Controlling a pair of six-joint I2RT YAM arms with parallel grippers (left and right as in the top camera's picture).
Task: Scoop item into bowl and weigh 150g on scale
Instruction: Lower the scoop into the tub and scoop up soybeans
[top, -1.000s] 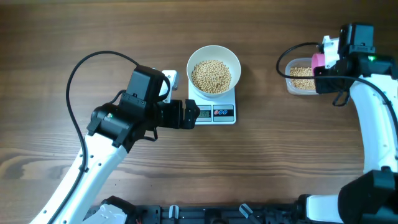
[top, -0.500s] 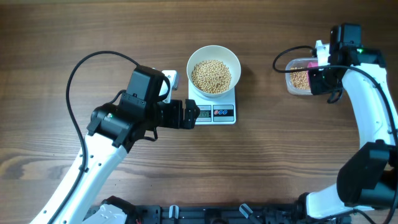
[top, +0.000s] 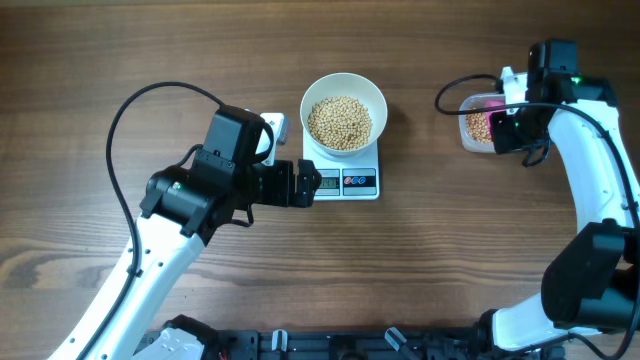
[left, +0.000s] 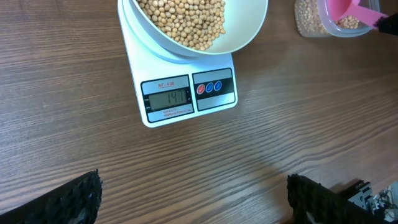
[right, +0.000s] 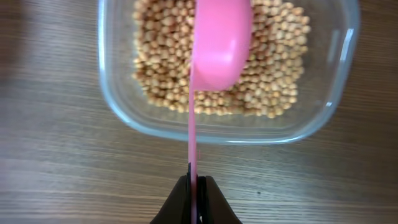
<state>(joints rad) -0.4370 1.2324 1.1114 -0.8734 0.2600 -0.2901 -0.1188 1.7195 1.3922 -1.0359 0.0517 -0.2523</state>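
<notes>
The white bowl holds a heap of tan beans and stands on the white scale, whose display is lit. My left gripper hovers at the scale's front left corner, open, with bare wood between its fingertips. My right gripper is shut on the thin handle of a pink scoop. The scoop's cup hangs over the beans in the clear container at the far right. The left wrist view shows the bowl just beyond the display.
A black cable loops beside the clear container. Bare wooden tabletop lies in front of the scale and between the two arms. The right arm's white link runs down the right edge.
The right arm has swung left and turned, carrying the pink scoop further over the clear container. The left arm, bowl and scale have not moved.
</notes>
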